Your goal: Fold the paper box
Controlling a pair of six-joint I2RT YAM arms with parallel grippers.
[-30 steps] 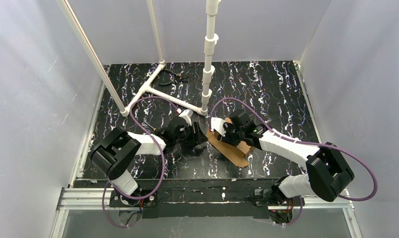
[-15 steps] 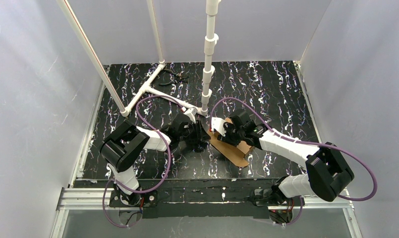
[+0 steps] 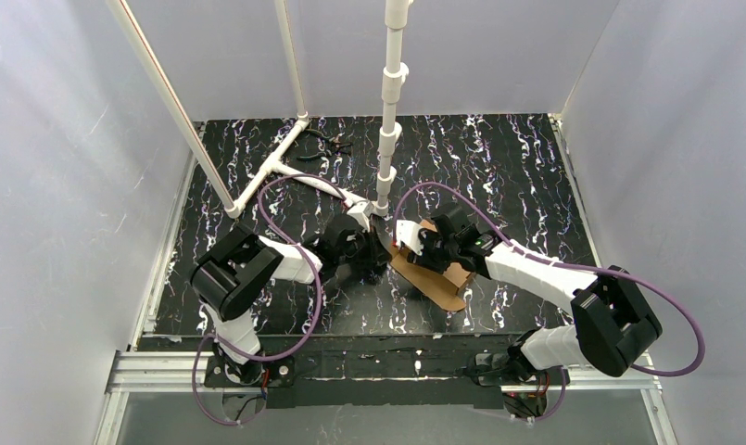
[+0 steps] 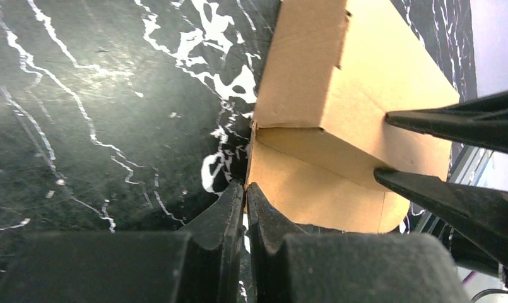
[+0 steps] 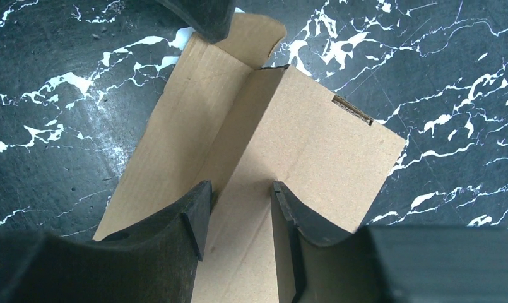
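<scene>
The paper box [image 3: 440, 278] is a brown cardboard piece, partly folded, on the black marbled table [image 3: 499, 167]. My left gripper [image 3: 380, 255] is shut, and in the left wrist view its tips [image 4: 245, 186] meet the box's near left corner edge [image 4: 339, 126]. My right gripper [image 3: 415, 248] is open over the box's upper end. In the right wrist view it [image 5: 238, 189] straddles a crease where a raised flap meets the flat panel [image 5: 301, 145]. The right fingers [image 4: 453, 123] also show at the right of the left wrist view.
A white pipe frame [image 3: 295, 171] lies on the table at the back left, with an upright pipe [image 3: 388, 139] just behind the grippers. A small dark tool [image 3: 330, 141] lies near the back wall. Grey walls close in on both sides.
My left arm has moved right and slightly back, bringing its shut gripper up to the box's left edge. The right gripper and the box have hardly moved.
</scene>
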